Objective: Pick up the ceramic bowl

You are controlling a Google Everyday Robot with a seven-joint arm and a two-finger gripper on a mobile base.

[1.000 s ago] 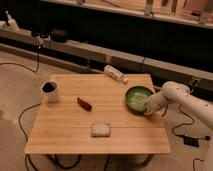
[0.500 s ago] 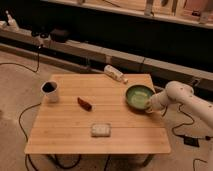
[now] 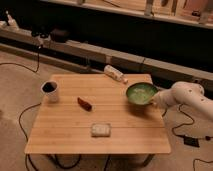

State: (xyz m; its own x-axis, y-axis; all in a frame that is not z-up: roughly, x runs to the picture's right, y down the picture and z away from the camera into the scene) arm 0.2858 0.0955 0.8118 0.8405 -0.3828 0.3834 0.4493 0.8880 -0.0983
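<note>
Ceramic bowl (image 3: 140, 93): green glaze, pale mottled inside, at the right side of the wooden table (image 3: 75, 132), near the far right corner. It now sits tilted, mouth turned away from the camera, and looks raised a little off the wood. A second ago it lay lower and flatter on the tabletop, so I judge the lift has begun.

My gripper (image 3: 154, 101) is at the bowl's right rim, touching it, the white arm (image 3: 187, 96) reaching in from off the table's right edge. My fingers are clamped on the rim, and the bowl's tilt suggests I have hold of it.

Outward from there: a white bottle (image 3: 115, 74) lying on its side at the far edge, near the bowl. A small red item (image 3: 84, 103) mid-table. A pale packet (image 3: 100, 130) toward the near edge. The white mug (image 3: 50, 91), dark inside, at the left edge, well apart from the bowl.

Risk, as I judge it: a one-sided rim hold could let the bowl slip as it rises.
</note>
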